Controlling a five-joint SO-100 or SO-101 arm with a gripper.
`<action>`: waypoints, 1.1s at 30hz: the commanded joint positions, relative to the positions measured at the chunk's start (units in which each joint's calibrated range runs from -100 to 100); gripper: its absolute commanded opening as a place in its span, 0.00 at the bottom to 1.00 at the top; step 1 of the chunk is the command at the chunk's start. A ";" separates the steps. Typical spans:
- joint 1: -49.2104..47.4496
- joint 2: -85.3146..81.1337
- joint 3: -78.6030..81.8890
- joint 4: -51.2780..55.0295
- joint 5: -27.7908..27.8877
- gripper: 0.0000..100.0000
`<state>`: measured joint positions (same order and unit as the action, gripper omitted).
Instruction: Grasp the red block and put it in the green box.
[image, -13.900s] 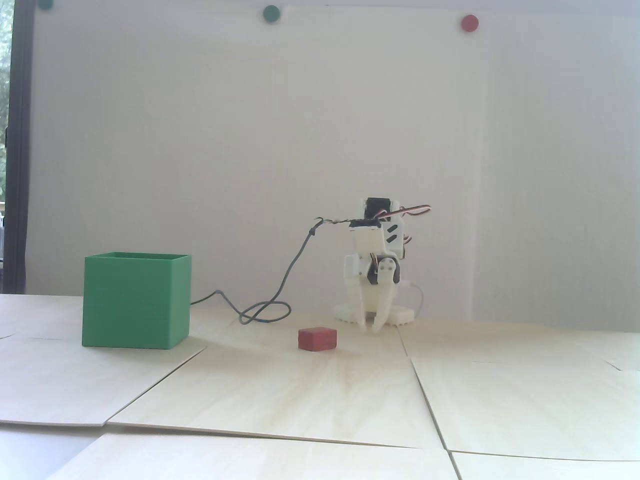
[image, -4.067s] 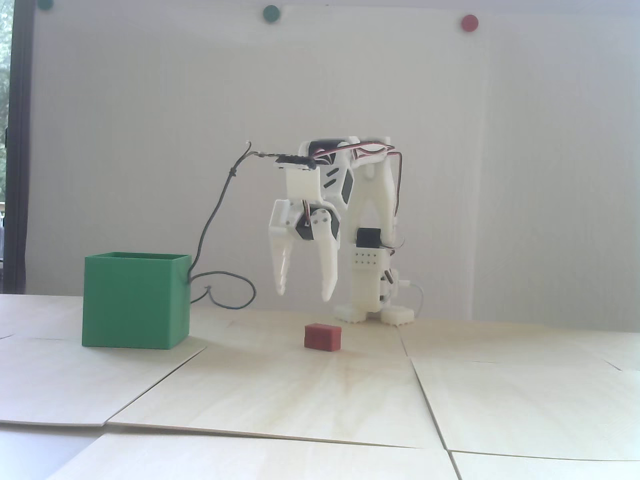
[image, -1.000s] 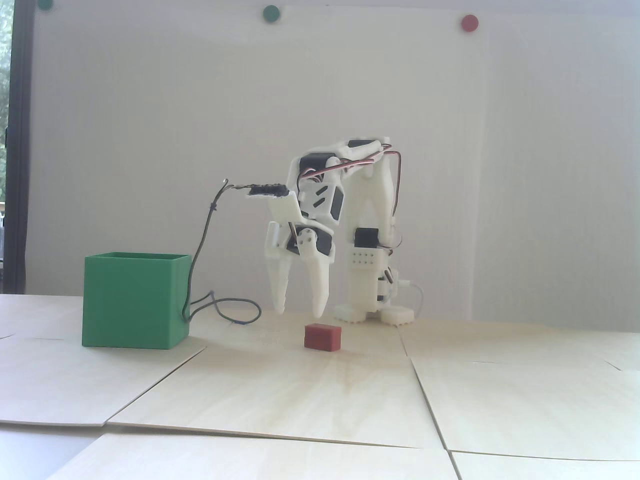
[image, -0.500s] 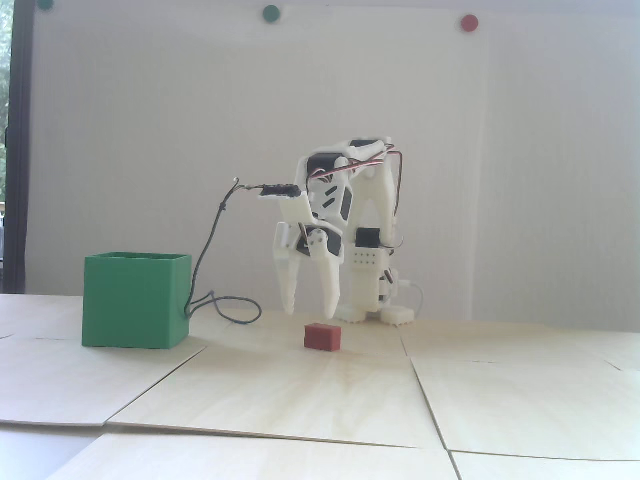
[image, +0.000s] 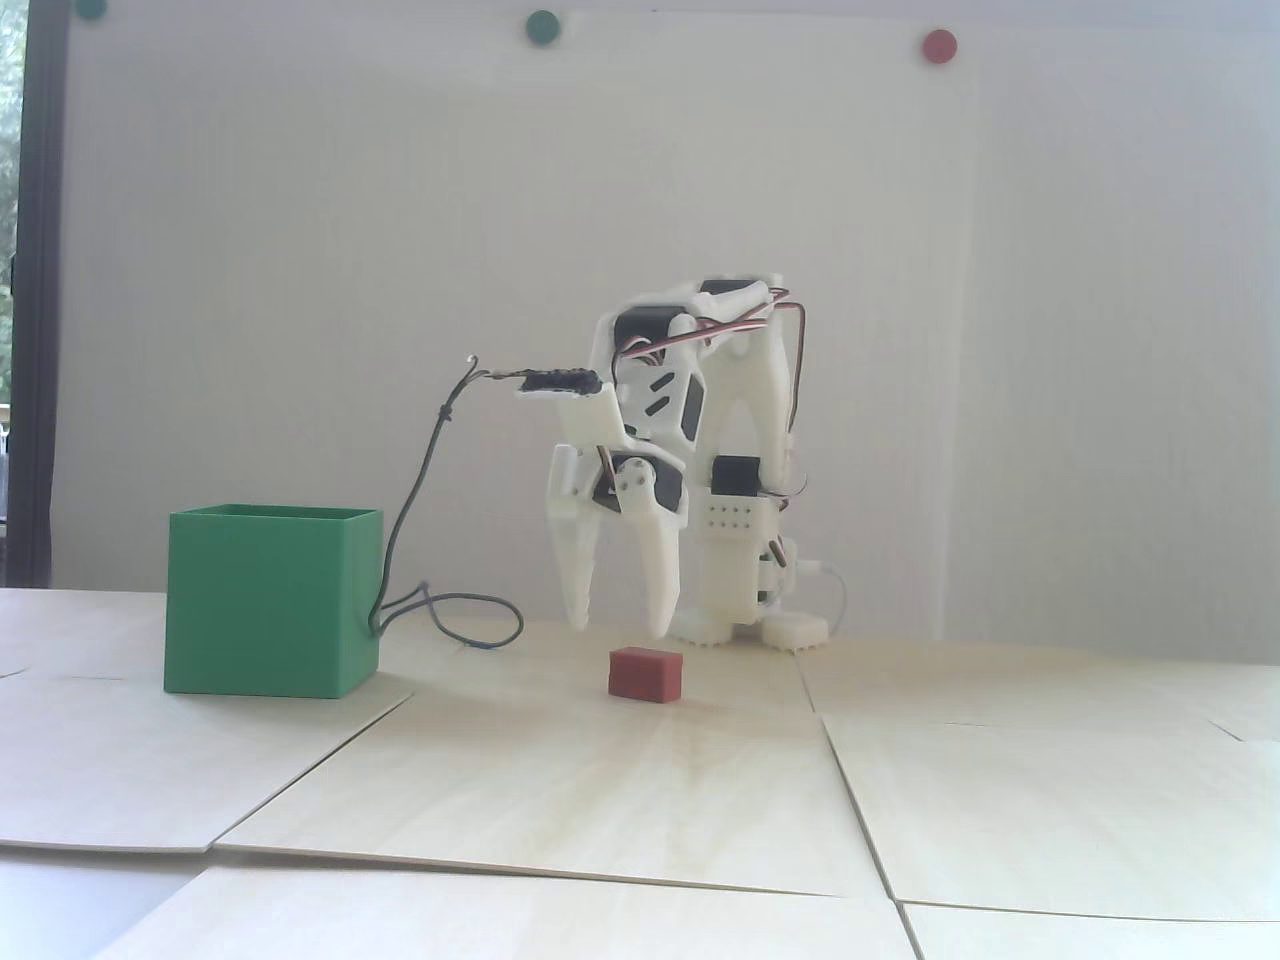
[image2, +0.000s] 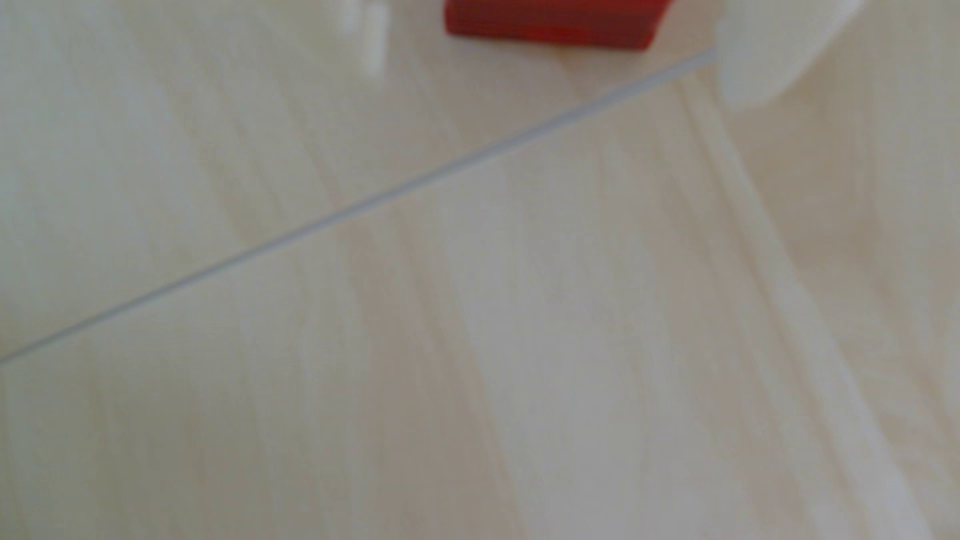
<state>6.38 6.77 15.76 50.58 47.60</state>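
The end effector (image: 617, 630) points down, fingers spread.

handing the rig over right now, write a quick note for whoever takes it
Gripper: open, empty, fingers pointing down, hanging just above the small dull-red rectangular block, tips not touching it.
Red block: flat on the pale wooden table, near the arm's base; the wrist view shows only its lower part at the top edge.
Large green plastic box: upright at the left in the fixed view, well apart from the block; its inside is not visible.
Done: approach over the block.
Left: lower, grasp, carry left, release in the box.
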 joint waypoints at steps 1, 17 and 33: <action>0.09 -0.80 -0.32 0.09 0.24 0.23; -0.23 -0.88 -0.32 4.14 0.29 0.23; -0.31 0.30 -0.23 4.06 0.29 0.23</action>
<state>6.38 7.51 15.76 54.16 47.60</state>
